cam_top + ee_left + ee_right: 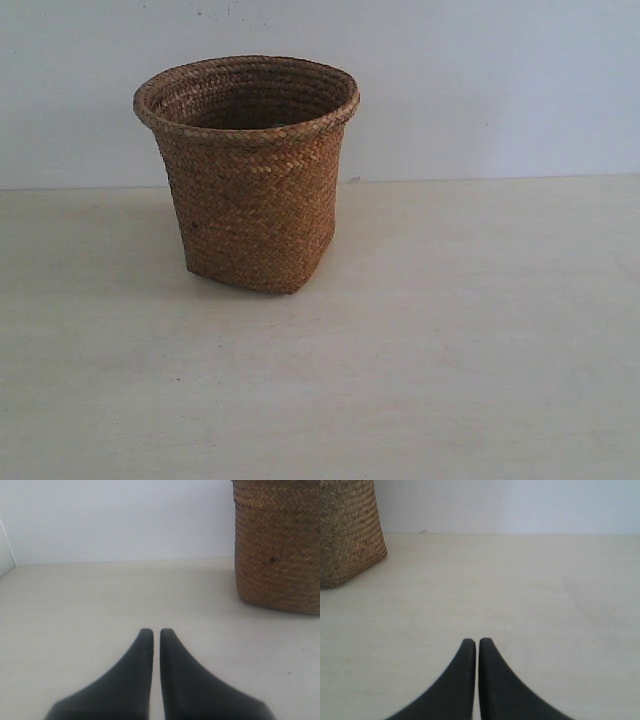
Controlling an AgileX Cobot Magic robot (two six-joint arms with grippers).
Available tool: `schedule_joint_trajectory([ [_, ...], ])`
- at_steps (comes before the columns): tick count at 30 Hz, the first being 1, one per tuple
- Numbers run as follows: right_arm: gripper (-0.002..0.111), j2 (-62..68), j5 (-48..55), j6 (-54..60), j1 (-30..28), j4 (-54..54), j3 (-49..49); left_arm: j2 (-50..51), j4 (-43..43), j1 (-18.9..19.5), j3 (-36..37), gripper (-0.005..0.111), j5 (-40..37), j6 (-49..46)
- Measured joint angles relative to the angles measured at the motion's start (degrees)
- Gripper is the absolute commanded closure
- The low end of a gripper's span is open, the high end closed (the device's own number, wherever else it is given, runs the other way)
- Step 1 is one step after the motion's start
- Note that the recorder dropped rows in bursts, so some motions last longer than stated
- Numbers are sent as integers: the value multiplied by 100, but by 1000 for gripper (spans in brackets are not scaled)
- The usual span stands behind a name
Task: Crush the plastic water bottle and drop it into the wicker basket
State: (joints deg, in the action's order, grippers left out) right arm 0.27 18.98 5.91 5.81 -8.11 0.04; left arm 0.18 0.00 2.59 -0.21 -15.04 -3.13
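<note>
— Two claws, left gripper and right gripper, both pinched together, empty. Plastic water bottle?
— Nowhere in view. Wicker basket upright, upper left of centre. Likely best: locate bottle first, spread wide, squeeze mid-body.

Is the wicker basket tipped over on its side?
No, the wicker basket stands upright on the table, with its round open rim facing up.
</note>
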Motion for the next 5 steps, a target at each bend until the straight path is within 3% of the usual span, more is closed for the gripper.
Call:
schedule_joint_trajectory([
  [5,108,0,0,0,0,-9,0,0,0,0,0,103,0,0],
])
